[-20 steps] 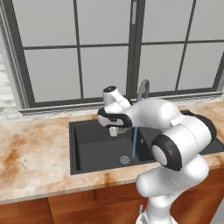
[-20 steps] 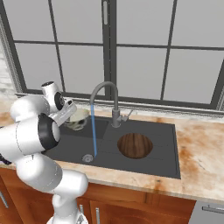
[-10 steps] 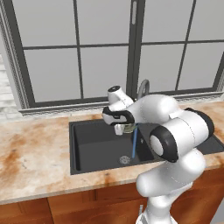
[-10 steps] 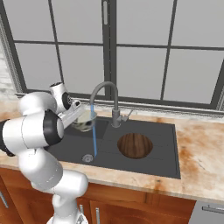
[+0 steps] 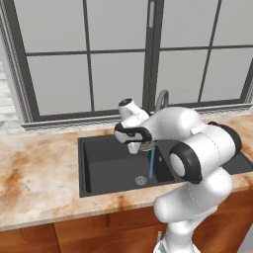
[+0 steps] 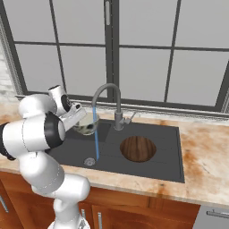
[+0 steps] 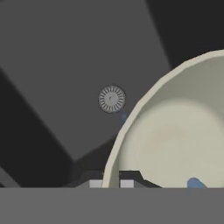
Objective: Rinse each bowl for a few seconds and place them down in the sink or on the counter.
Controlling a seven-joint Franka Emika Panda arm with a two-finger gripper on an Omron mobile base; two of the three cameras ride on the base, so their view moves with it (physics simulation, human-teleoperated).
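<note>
My gripper [image 7: 111, 183] is shut on the rim of the pale grey-green bowl [image 7: 175, 135], whose edge runs between the two fingertips. In the right base view this bowl [image 6: 87, 125] hangs over the black sink [image 6: 165, 152], right under the grey tap [image 6: 107, 89], and the blue water stream [image 6: 96, 141] runs past it down to the drain [image 6: 89, 161]. A blue spot of water shows inside the bowl in the hand view. The dark brown bowl [image 6: 138, 148] lies in the sink's shallower side section. From the left base view the gripper [image 5: 134, 147] holds the bowl [image 5: 146, 145] above the basin [image 5: 104, 163].
The marbled counter [image 5: 39, 173] surrounds the sink, with a broad stretch on the left and another on the right [image 6: 203, 150]. A window wall stands close behind the tap. Far below the bowl, the hand view looks down on the steel drain [image 7: 112, 99].
The arm has carried the grey-green bowl a little to the right, from beside the water stream to under the tap. The gripper has stayed shut on the rim.
</note>
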